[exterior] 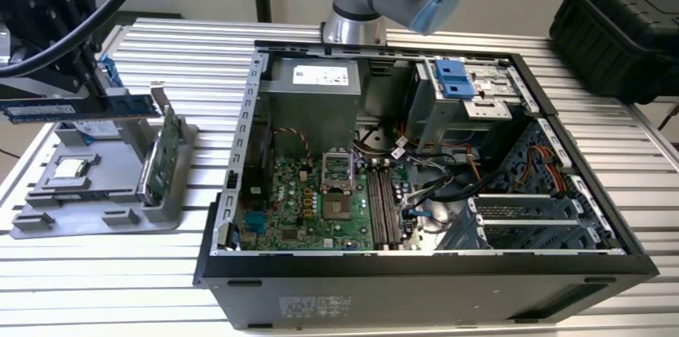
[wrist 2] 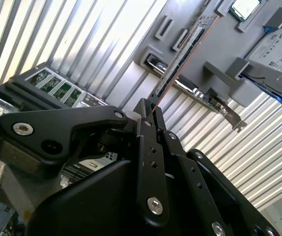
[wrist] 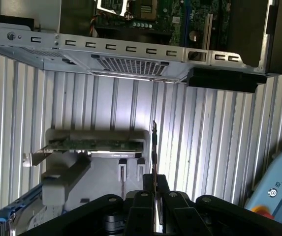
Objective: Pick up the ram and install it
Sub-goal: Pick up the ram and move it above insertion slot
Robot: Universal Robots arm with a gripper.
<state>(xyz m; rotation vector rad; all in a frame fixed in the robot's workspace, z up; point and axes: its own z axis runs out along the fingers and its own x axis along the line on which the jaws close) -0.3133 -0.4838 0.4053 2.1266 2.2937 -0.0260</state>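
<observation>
The ram (exterior: 75, 107) is a long, narrow blue-green stick with a row of dark chips along its face. It hangs level and on edge in the air. In both wrist views it shows edge-on: a thin dark strip with a coppery rim in the second wrist view (wrist 2: 180, 64), and a fine line in the first wrist view (wrist: 154, 147).

The gripper (exterior: 81, 87) has its jaws closed on the stick's upper edge, with the black fingers (wrist: 143, 201) pressed flat against both faces and no gap showing. The second wrist view shows the same pinch (wrist 2: 153, 111).

The ram is lifted clear above a grey holder (exterior: 64, 214), which sits on the table (exterior: 127, 281) near the edge at the exterior view's left. A green card (exterior: 159, 158) with a metal bracket stands upright in the holder. A square processor chip (exterior: 69, 168) lies flat in it, and a silver hard drive (wrist 2: 278, 49) with blue rails sits in it too. The ram touches none of them.

An open computer case (exterior: 424, 273) lies on its side in the middle of the table, just beside the holder. Its motherboard (exterior: 308, 206) faces up, with long dark slots (exterior: 382, 202) running across it. The arm base (exterior: 355, 29) stands at the table's far edge behind the case.
</observation>
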